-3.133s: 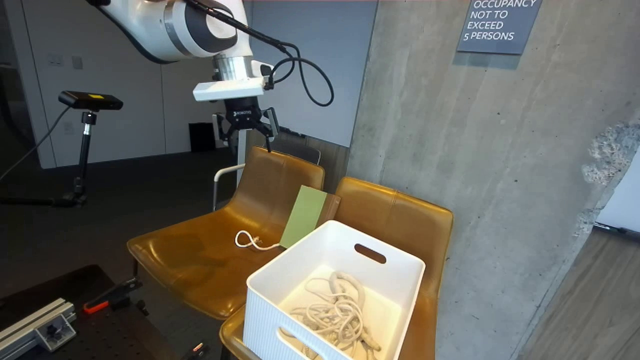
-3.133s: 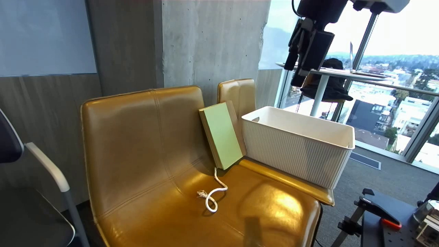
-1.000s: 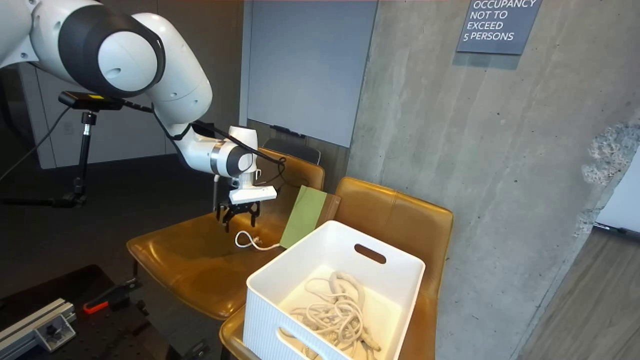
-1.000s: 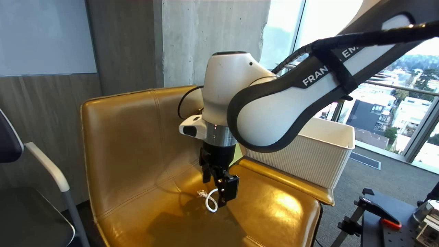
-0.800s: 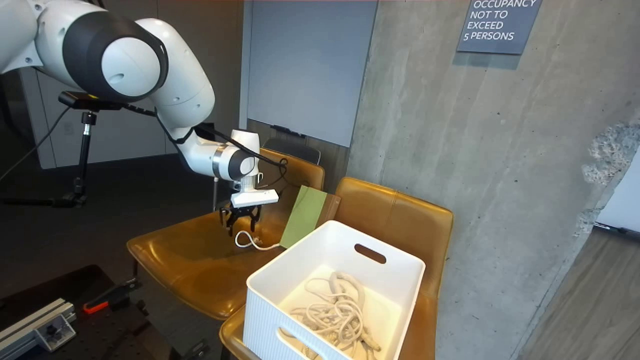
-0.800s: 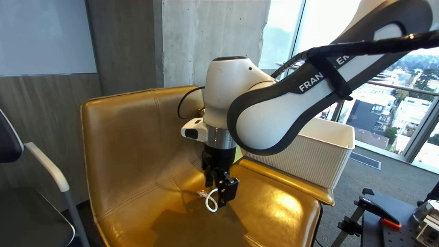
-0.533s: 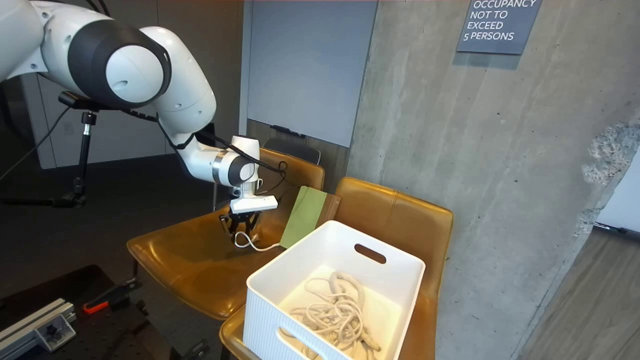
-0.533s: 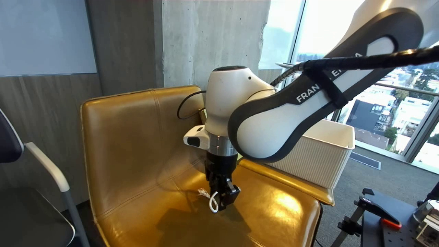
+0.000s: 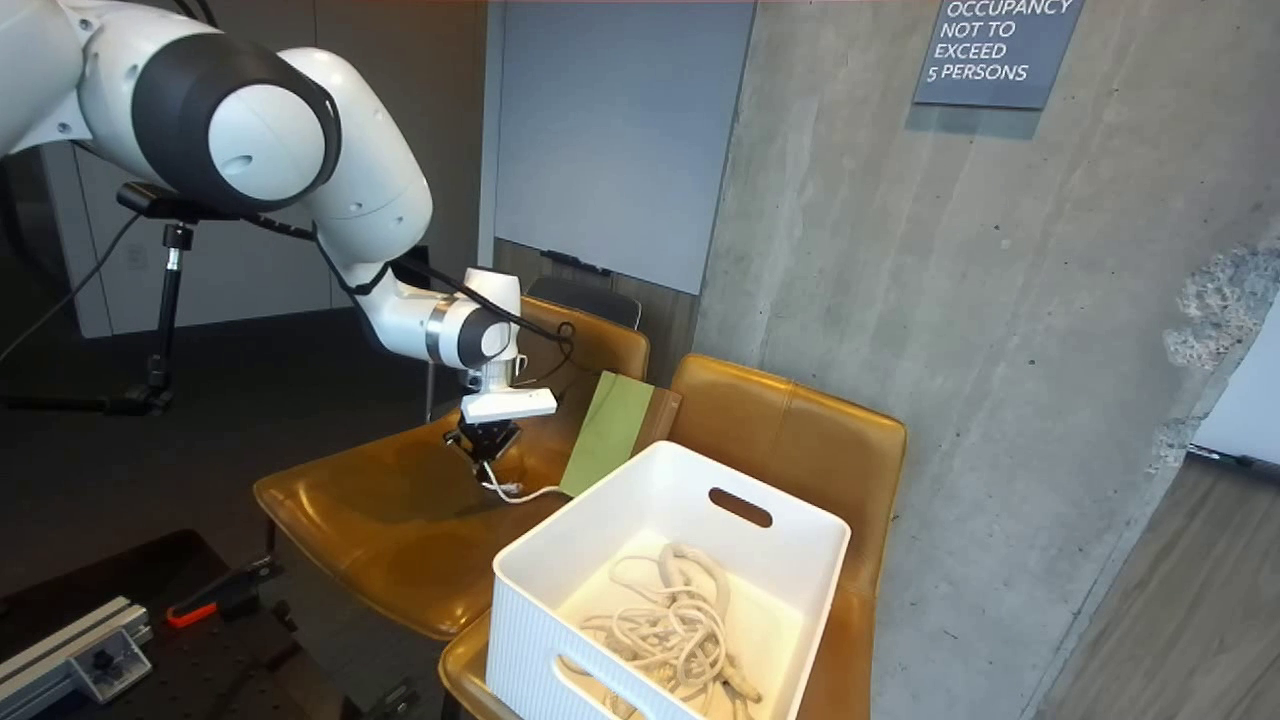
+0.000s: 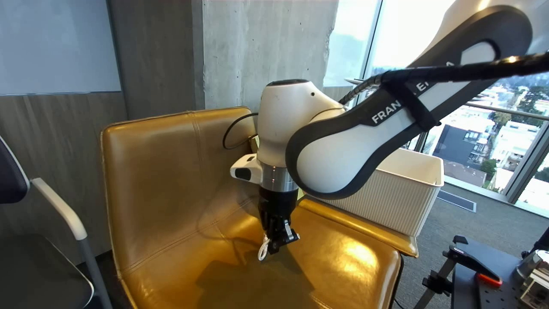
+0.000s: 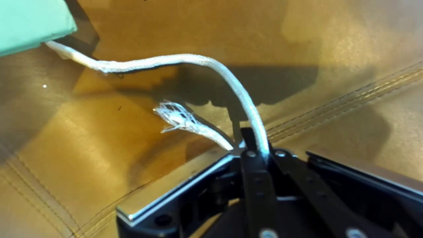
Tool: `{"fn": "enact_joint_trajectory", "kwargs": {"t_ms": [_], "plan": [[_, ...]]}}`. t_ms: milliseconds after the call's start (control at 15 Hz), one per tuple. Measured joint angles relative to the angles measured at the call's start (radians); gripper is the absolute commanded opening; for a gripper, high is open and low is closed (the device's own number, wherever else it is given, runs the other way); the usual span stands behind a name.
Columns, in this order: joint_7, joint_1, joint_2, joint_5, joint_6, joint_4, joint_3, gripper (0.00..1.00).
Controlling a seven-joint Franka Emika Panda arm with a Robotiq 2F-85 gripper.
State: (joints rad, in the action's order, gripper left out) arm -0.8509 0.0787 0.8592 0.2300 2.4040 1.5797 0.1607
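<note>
Tan leather chair (image 10: pixel 163 180), with a concrete wall (image 9: pixel 950 300) behind the tilted green book (image 9: pixel 605 430). White rope (image 11: pixel 244 97) runs out from the book's bottom corner to the gripper (image 11: pixel 258 145), whose fingers are together, clamped on it, frayed end poking back toward the book. White bin (image 9: pixel 530 620) is on the book's far side, rope pile (image 9: pixel 680 630) inside.

My worry: can't tell if the rope's other end is pinned under the book or attached. If it's stuck, a lift could drag the book over. Or the strand could just slip, since it's skinny and the pinch looks like fingertips only.

Compared to a second ago, when the fingers were apart above a loose loop: they're lower now, and the loop's squeezed narrower. Book and bin haven't budged.
</note>
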Motion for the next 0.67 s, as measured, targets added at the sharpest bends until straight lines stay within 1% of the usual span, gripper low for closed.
{"fn": "enact_joint_trajectory", "kwargs": {"t_ms": [200, 400, 667], "plan": [[0.019, -0.007, -0.097, 0.0, -0.062, 0.021, -0.006, 0.0], [0.053, -0.025, -0.238, 0.0, -0.131, 0.068, -0.016, 0.0], [0.09, -0.061, -0.424, -0.001, -0.218, 0.117, -0.05, 0.0]]}}
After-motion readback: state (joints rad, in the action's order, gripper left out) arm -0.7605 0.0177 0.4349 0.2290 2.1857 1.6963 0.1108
